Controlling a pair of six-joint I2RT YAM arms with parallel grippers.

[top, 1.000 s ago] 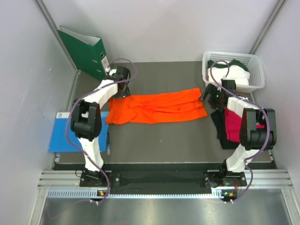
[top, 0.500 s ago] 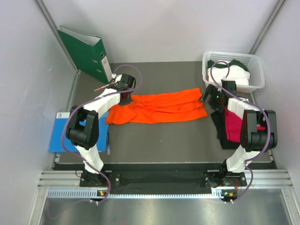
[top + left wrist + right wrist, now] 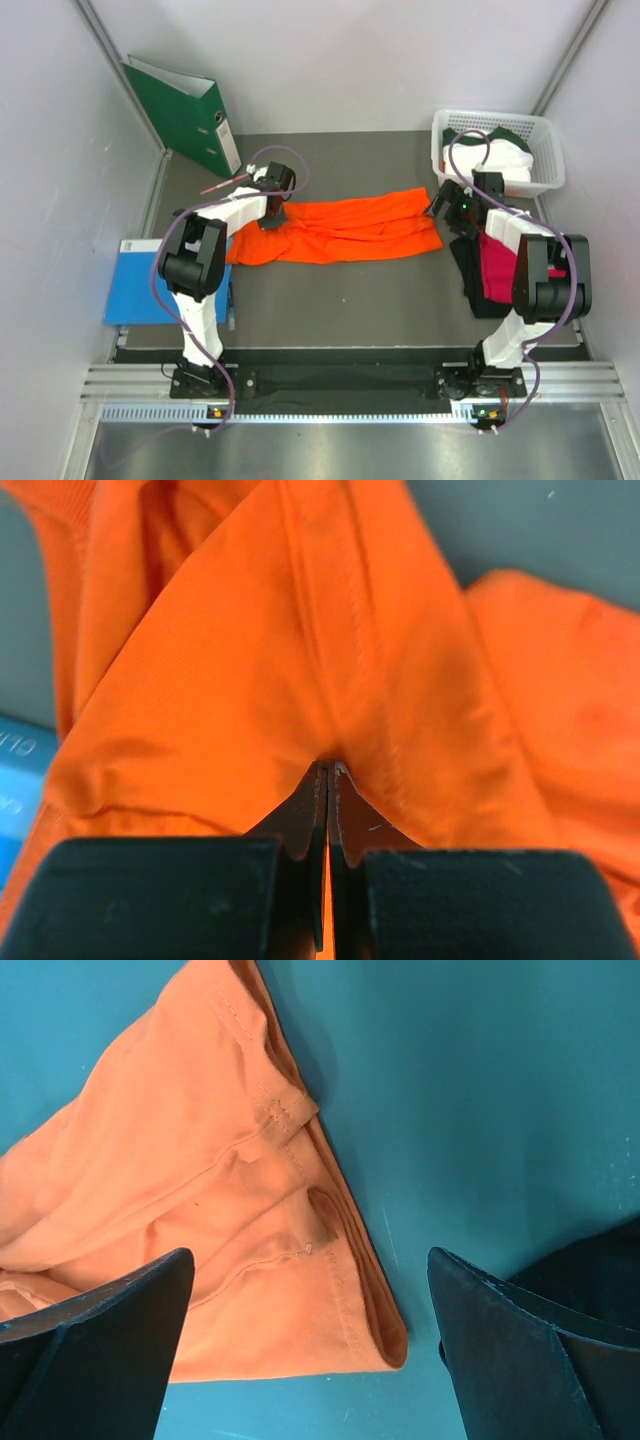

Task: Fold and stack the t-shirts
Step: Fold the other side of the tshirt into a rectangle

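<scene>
**A:** What is changing at the left gripper?

**B:** Its jaws, wide apart a second ago, are now pressing together on a stitched fold of the orange shirt, well in from the shirt's left edge. The wrist is also sitting further in over that edge than before.

**A:** And the right gripper?

**B:** It is hanging wide open just above the shirt's right corner and is gripping nothing.

**A:** Where are the shirts lying?

**B:** The orange one is lying across mid-table as a long, narrowed strip running between the two grippers. The pink shirt and black shirt are lying by the right arm. The white shirt is sitting in the basket.

**A:** What is this signalling for the task?

**B:** The next fold is probably starting. The left part is pinched and the right corner is not yet gripped, so lifting now would likely be dragging the strip askew.
</scene>
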